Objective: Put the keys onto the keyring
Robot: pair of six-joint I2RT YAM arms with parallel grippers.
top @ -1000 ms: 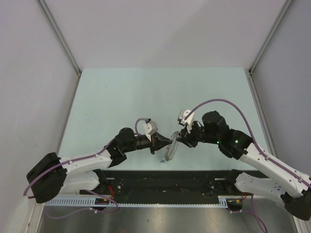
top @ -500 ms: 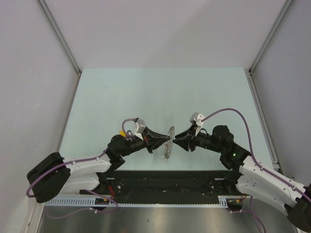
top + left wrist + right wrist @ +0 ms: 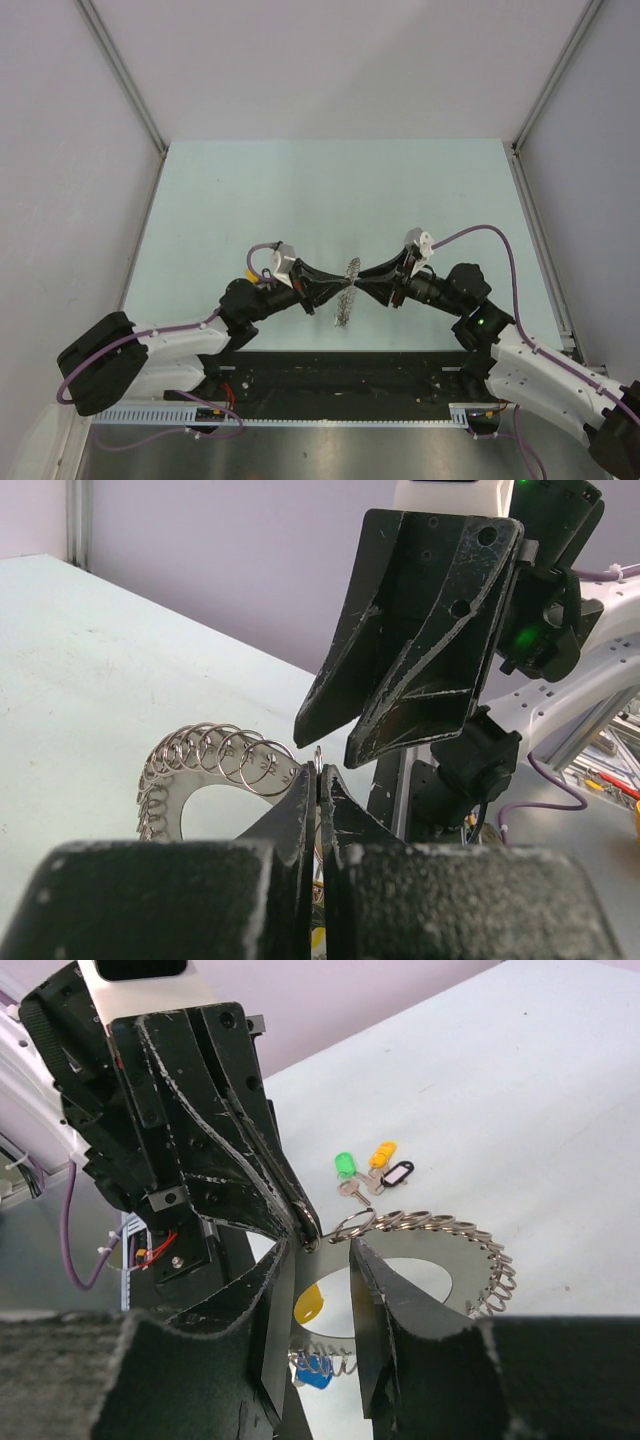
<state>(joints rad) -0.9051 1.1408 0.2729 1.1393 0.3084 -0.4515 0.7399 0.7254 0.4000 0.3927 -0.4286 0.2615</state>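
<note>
Pinching one keyring (image 3: 352,1224) at the edge of the ring card (image 3: 455,1255) in my clenched left gripper (image 3: 305,1232), I have my right gripper (image 3: 318,1250) released just beside this card; keys (image 3: 365,1175) lie near it.

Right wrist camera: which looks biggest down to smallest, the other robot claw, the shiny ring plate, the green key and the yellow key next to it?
Biggest: left gripper, shut on a keyring; it is nearest the camera, which helps.
Then: ring plate.
Last: green key and yellow key look alike, so unranked.
</note>
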